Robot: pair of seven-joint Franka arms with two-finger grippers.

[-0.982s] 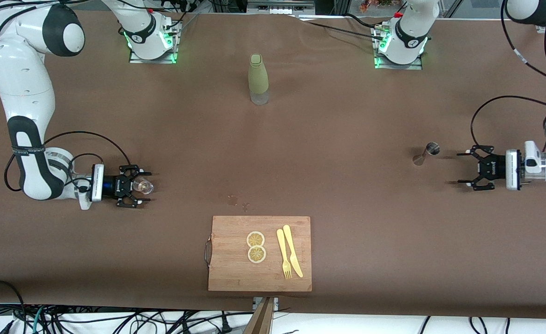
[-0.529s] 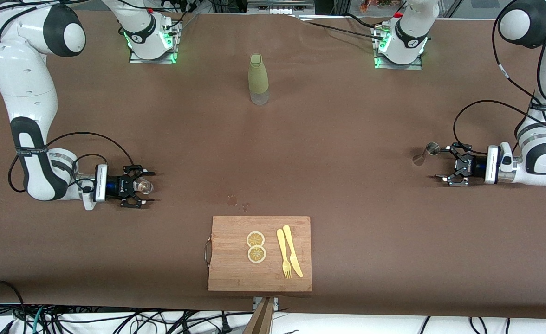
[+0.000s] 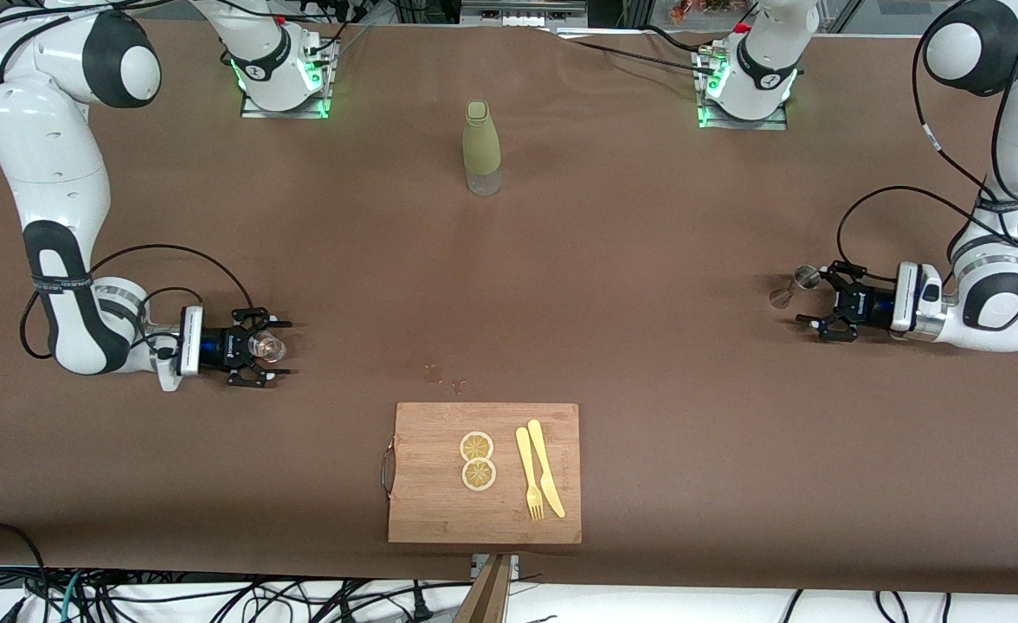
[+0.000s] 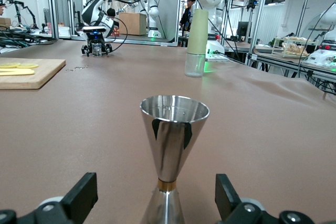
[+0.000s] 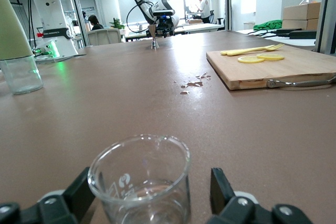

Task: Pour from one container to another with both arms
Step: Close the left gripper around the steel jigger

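The upright jigger stands just ahead of the left gripper's spread, empty fingers, the glass inside the open right gripper

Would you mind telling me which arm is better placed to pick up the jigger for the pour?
The left arm. The left gripper is open, its fingers just short of the upright jigger. The right gripper is at the right arm's end of the table, open around the glass.
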